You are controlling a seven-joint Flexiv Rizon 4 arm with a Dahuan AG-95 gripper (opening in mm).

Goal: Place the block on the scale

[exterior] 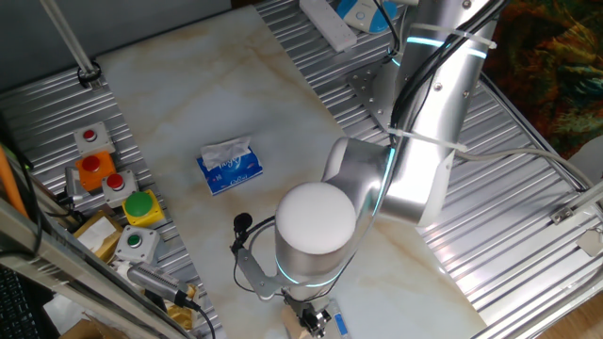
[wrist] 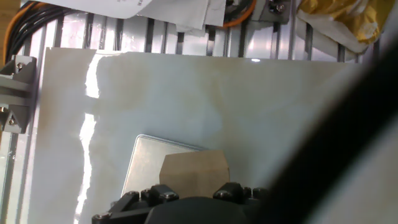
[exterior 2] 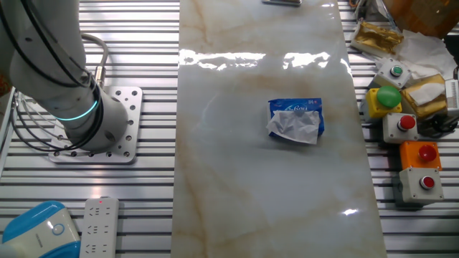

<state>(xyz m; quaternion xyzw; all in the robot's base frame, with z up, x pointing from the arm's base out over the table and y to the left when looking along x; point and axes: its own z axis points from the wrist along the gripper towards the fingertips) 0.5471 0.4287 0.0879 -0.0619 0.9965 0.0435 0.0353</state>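
Note:
In the hand view the tan wooden block sits right in front of my gripper, between the dark jaws, so the gripper is shut on it. The block hangs over the near right part of the grey scale, which lies flat on the marble table. I cannot tell whether the block touches the scale. In one fixed view the arm covers most of the gripper at the table's near edge. Only a bit of tan block and the scale's blue strip show there. The other fixed view shows neither.
A blue-and-white tissue pack lies mid-table, and it also shows in the other fixed view. Button boxes stand along the table's side. The arm base is bolted beside the table. Cables and paper lie past the far edge.

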